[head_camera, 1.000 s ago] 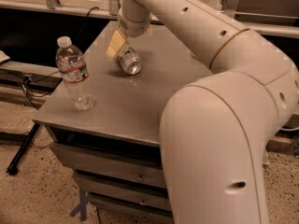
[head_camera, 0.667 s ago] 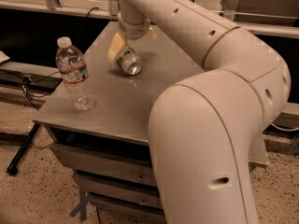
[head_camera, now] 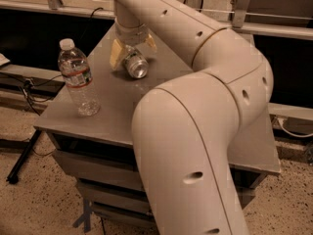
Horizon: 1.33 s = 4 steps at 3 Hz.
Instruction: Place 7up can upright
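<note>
Gripper (head_camera: 133, 56) hangs over the 7up can (head_camera: 135, 65) at the far middle of the table (head_camera: 113, 107), its two yellowish fingers now spread on either side of the can and not yet clenched on it; a second ago only the left finger showed beside the can. The can itself has not moved: it lies on its side, one silver end turned toward the near right. The arm's elbow has swung to the left and fills no more of the view. Judged from this, the grasp is being lined up and the uprighting is not yet begun. The table's far edge runs close behind the gripper, so open room lies toward the near side, on the bare top in front of the can. A water bottle (head_camera: 78, 80) stands upright near the left edge, well apart from the can, while the arm hides the table's right side
</note>
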Each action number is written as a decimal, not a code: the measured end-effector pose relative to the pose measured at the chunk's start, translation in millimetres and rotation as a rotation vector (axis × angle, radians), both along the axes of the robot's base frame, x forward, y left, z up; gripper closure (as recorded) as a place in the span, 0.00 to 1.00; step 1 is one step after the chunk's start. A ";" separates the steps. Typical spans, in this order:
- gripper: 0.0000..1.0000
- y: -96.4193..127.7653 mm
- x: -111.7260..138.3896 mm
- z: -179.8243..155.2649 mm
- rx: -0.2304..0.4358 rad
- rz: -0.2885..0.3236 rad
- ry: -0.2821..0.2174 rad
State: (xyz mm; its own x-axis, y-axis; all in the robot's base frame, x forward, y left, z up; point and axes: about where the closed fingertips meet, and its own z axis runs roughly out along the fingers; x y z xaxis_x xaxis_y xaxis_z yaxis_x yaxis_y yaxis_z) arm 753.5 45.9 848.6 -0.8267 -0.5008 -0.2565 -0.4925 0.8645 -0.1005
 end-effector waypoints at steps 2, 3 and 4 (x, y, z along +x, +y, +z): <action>0.65 18.9 3.2 8.0 -0.003 -0.008 -0.003; 0.88 12.4 3.1 31.0 0.032 0.035 -0.064; 1.00 0.2 -5.7 67.0 0.147 0.150 -0.168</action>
State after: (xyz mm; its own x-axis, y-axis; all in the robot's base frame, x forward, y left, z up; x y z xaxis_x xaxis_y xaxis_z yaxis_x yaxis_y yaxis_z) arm 747.8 46.1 915.6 -0.6858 -0.5615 -0.4630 -0.6028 0.7947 -0.0709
